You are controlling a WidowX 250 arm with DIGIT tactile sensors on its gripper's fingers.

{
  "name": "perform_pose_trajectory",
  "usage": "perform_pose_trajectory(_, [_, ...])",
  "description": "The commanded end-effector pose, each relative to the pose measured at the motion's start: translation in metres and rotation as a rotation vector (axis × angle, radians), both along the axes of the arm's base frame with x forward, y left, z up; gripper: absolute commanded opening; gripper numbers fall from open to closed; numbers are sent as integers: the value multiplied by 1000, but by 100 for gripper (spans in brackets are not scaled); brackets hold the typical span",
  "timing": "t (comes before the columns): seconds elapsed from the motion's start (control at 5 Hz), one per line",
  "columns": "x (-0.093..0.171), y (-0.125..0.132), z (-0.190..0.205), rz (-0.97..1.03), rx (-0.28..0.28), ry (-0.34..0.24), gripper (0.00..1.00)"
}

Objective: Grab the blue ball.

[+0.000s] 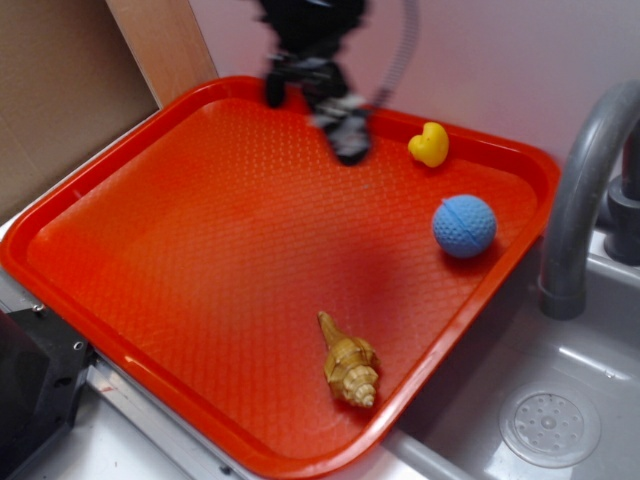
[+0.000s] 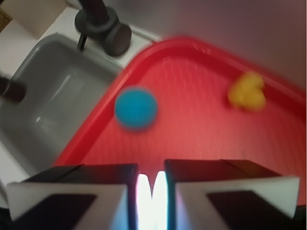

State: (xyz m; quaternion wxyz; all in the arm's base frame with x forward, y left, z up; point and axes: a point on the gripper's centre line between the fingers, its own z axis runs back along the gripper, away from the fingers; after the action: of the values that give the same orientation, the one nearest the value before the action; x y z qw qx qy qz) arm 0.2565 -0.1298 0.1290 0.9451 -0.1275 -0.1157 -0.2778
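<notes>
So your gripper (image 1: pixel 340 125) is hanging over the far side of the red tray (image 1: pixel 120 230), smeared with motion blur in the exterior view, and nothing is in it. From the wrist camera the two fingers (image 2: pixel 72 191) look nearly together, just a thin bright slit between them, though that view is soft enough that I wouldn't swear they actually touch.

The blue ball (image 1: pixel 464 226) sits on the tray near its right edge, on the side closest to the grey sink (image 1: pixel 560 400) and the curved faucet (image 1: pixel 580 190). It's well apart from the gripper and clear of everything else. In the wrist view it shows up ahead of the fingers and off to the left, close to the tray rim.

You've also got the yellow duck (image 1: pixel 430 144) at the back rim, near the ball but not touching it, and just beside the gripper in the exterior shot. A tan seashell (image 1: pixel 349 364) lies toward the front edge of the tray.
</notes>
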Motion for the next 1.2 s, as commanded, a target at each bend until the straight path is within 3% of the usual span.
perform_pose_trajectory(0.0, [-1, -3, 19, -59, 49, -97, 100])
perform_pose_trajectory(0.4, [36, -45, -25, -363, 174, -195, 100])
perform_pose_trajectory(0.6, [46, -62, -51, -430, 194, -131, 100])
perform_pose_trajectory(0.8, [45, -79, -68, -515, 135, -88, 100])
perform_pose_trajectory(1.0, [41, -93, -80, -582, 132, -34, 100])
